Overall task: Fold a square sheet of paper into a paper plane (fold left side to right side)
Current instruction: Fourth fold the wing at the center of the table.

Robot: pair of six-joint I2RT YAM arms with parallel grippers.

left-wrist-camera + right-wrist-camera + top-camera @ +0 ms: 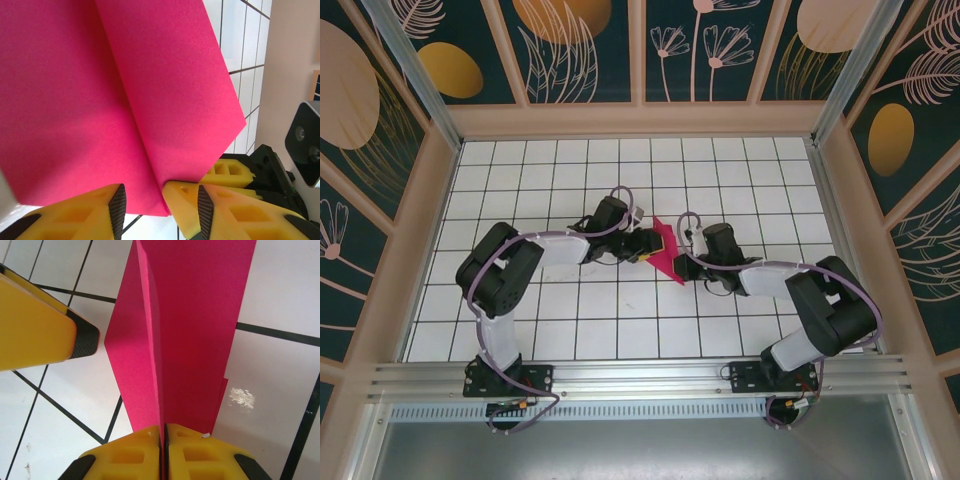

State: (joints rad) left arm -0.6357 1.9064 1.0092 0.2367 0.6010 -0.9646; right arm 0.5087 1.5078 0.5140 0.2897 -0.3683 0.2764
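Your right gripper (pixel 163 432): jaws pinched tight on centre ridge of paper plane (pixel 195 330), low over table (pixel 570 330) centre. Beyond, left gripper (pixel 150 200): jaws apart, just off paper's left edge, seemingly not clamped. Risk: you pull while only one side holds, so paper tears or crease skews. Plane's nose cut off; contact under flap hidden.

Yellow right fingers (pixel 195 452) were pressed together at frame bottom, pinching the raised centre ridge of the pink paper (pixel 195 340). Paper ran upward over the white tiled worktop (pixel 280 285). Black-tipped left finger (pixel 35 330) sat just beside its left edge.
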